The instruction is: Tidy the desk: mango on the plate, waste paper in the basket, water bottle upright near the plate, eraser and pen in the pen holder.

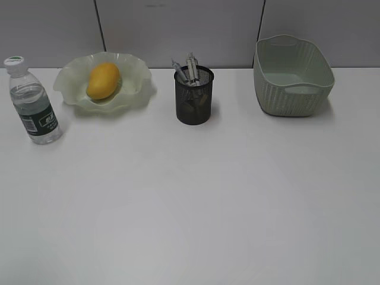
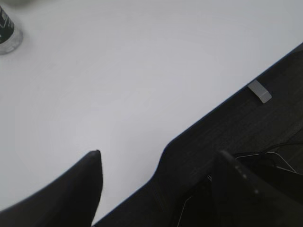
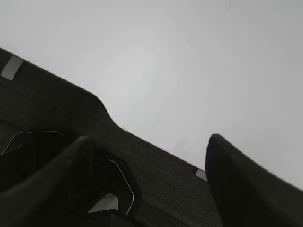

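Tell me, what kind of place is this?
Probably an office desk set up for a tidying test: a plain white desk against grey partition panels, with a black mesh pen holder full of pens, and a water bottle standing nearby.

One mango [image 1: 103,81], lying in one plate [image 1: 137,86] at 10 o'clock. One water bottle [image 1: 32,102], upright, at 9 o'clock, just beside plate. One pen holder [image 1: 193,102] at 12 o'clock; pens [image 1: 189,69] inside, at least two, exact count unclear through mesh. One basket [image 1: 292,76] at 2 o'clock. One desk [image 1: 196,202]. Two grippers at near edge: left gripper [image 2: 158,163], right gripper [image 3: 147,146], each with jaws apart, nothing between.
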Controlling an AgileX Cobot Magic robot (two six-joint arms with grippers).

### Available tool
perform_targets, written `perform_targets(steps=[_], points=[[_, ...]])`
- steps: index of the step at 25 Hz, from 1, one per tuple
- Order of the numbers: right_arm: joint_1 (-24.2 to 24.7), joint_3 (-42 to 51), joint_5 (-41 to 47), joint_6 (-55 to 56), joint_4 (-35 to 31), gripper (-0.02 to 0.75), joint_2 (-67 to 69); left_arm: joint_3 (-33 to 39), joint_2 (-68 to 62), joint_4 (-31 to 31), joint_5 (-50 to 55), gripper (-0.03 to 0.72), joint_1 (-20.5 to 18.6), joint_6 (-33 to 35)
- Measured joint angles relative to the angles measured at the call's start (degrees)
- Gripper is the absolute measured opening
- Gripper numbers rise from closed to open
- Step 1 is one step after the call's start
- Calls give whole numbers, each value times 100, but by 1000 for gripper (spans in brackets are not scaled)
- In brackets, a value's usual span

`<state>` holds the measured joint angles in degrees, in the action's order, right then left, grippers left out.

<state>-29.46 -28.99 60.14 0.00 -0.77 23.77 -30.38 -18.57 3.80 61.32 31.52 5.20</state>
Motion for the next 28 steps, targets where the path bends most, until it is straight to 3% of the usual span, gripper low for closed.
perform_targets(steps=[17, 22, 28], points=[[0, 0, -6, 0, 0, 585, -54, 0, 210, 0, -6, 513, -99, 0], [268, 0, -23, 0, -2, 585, -502, 0, 755, 0, -6, 490, -675, 5], [1126, 0, -23, 0, -2, 585, -1462, 0, 1170, 0, -7, 474, -1630, 5]])
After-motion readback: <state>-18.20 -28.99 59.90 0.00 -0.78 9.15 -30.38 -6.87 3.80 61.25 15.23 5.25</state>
